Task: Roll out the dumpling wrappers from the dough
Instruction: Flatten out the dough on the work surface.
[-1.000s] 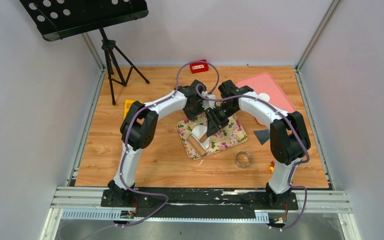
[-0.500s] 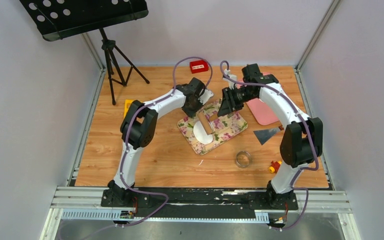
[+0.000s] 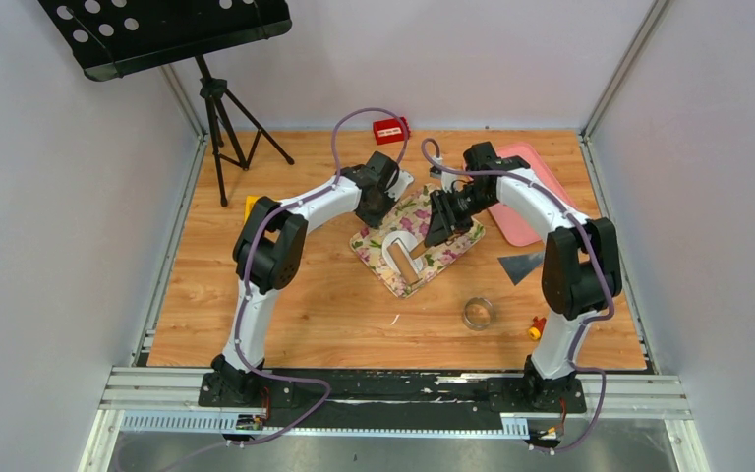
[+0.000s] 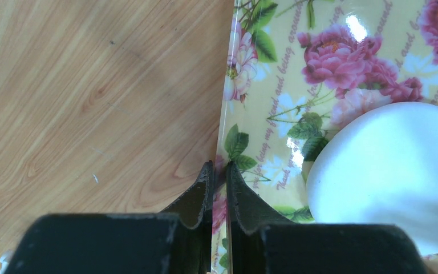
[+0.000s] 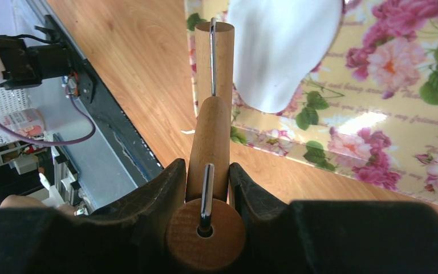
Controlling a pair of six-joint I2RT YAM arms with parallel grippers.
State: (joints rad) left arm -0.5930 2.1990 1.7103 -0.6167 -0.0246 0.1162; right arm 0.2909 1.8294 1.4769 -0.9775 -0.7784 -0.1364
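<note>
Dough [image 4: 388,171], a smooth white flattened piece, lies on the flowered mat [image 4: 274,74] and fills the lower right of the left wrist view. In the overhead view it sits near the middle of the frame, between the two arms. The left gripper [image 4: 219,171] is at the bottom centre of its own view, its jaws pinched nearly together on the mat's edge where the mat meets the wooden table [image 3: 305,315]. The right gripper [image 5: 207,166] is clenched around the handle of a wooden rolling pin [image 5: 208,131], which points up the frame toward the dough at upper centre. The roller's far end seems to rest at the dough's left edge, though contact is hard to judge from this angle. In the overhead view a metal ring cutter [image 3: 479,313] stands on the table lower right of the mat, and a pink tray [image 3: 526,221] lies to the right behind the right arm.
</note>
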